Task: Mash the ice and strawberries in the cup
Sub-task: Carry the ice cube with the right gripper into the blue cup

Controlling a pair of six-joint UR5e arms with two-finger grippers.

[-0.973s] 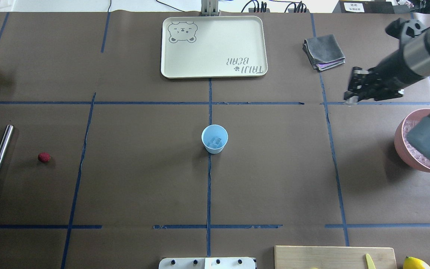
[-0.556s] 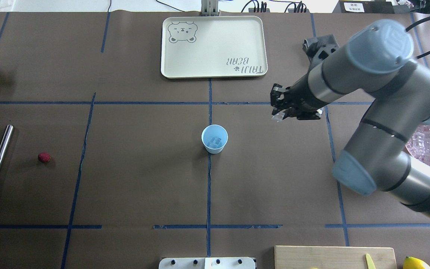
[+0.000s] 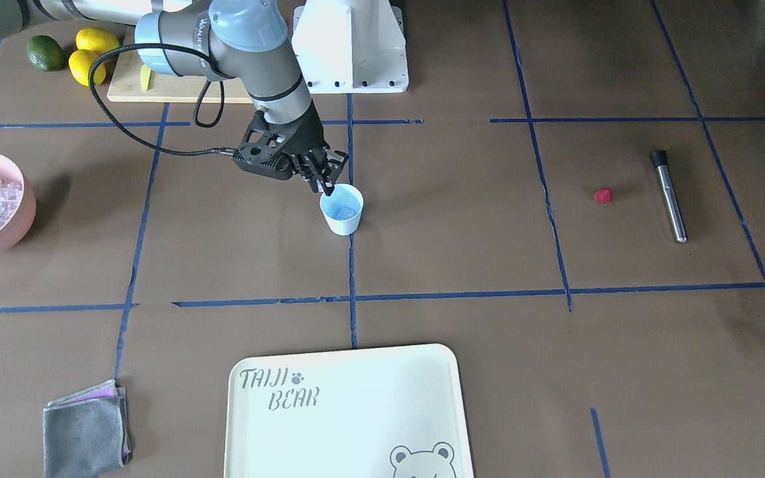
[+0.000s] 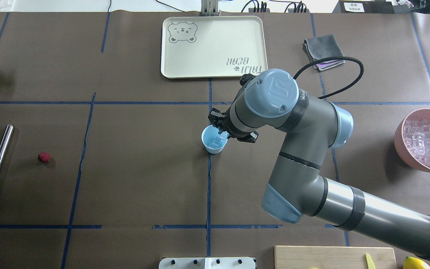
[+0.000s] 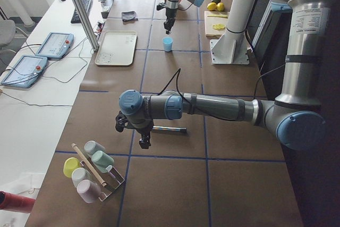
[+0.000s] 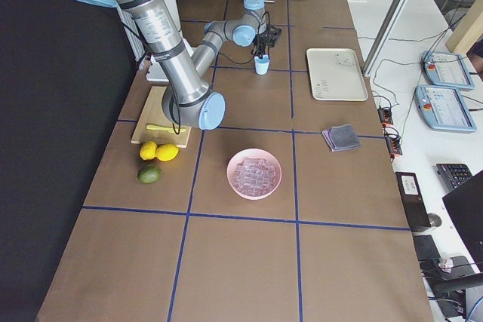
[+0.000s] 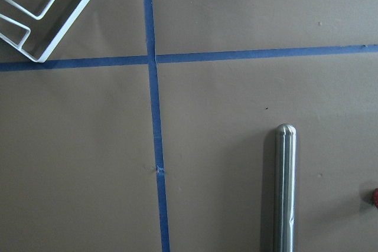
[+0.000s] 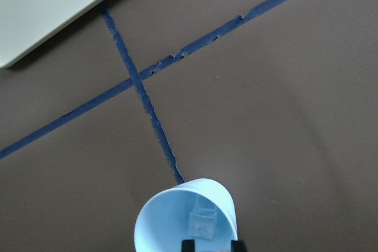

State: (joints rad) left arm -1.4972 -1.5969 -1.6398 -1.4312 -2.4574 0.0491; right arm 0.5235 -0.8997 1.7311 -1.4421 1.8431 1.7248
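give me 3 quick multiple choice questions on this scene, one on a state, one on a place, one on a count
1. The cup is:
A. on its side
B. upside down
C. upright with ice inside

2. The strawberry is:
A. in the cup
B. on the table near the metal rod
C. balanced on the cup's rim

3. How many yellow lemons are there?
A. two
B. four
C. six

Answers:
1 C: its open mouth faces up and clear cubes show in it.
2 B: it lies on the brown surface, apart from the rod and far from the cup.
3 A: the front-facing and right views each show two, next to a green fruit.
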